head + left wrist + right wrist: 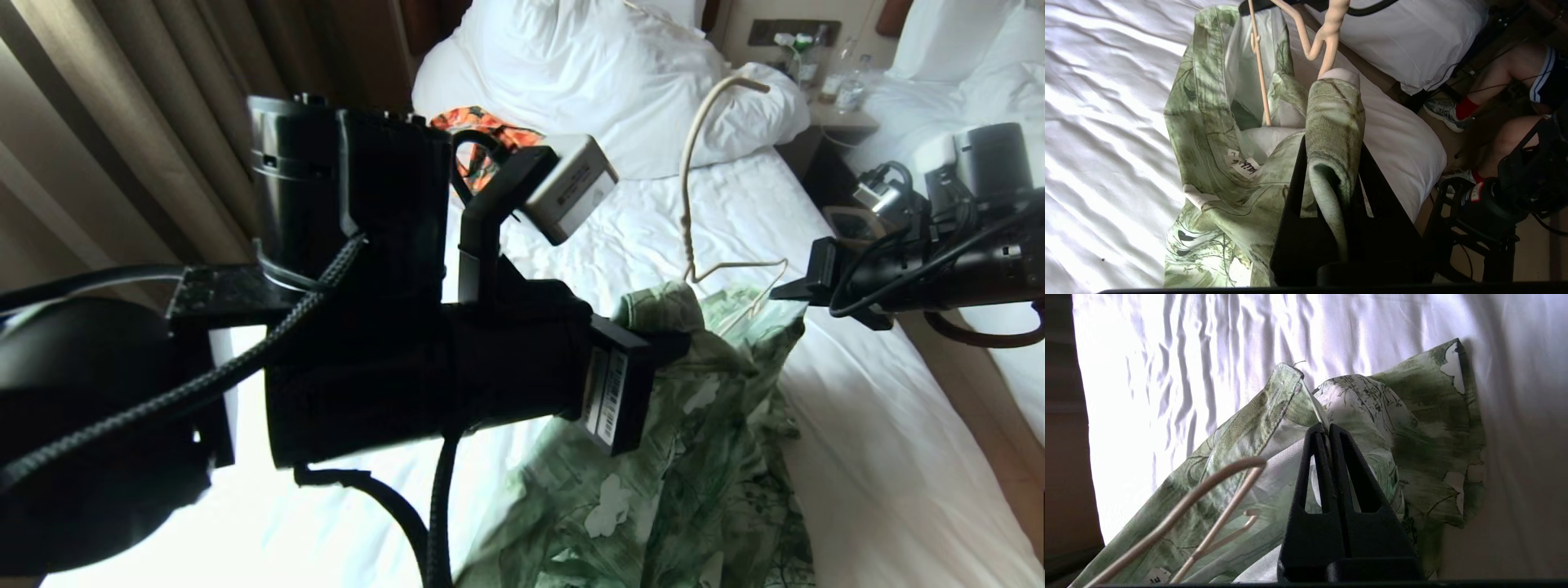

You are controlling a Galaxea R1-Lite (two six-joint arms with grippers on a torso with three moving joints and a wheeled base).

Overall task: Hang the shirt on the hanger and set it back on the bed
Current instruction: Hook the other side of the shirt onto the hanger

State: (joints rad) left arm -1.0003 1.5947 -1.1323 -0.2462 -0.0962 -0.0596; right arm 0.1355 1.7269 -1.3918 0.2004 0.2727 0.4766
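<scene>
Shirt (pixel 694 425) pinched by both hands (pixel 1331 171) (pixel 1329 430) | hanger (pixel 694 204) inside | left arm (pixel 392 343) blocks bed (pixel 857 425)

curtains (pixel 122 122) left | nightstand (pixel 841 122) with bottles (pixel 849 82) | second bed (pixel 963 90) right

One green floral shirt (pixel 702 425) and one cream wire hanger (pixel 694 188) hang over one of two white beds (pixel 735 212), the second bed (pixel 963 98) alongside. Two robot arms are present, a left end effector (pixel 1331 134) and a right end effector (pixel 1327 433). One orange patterned garment (pixel 482 135) lies by the pillows. One person's two legs (pixel 1506 106) show beside the bed.
</scene>
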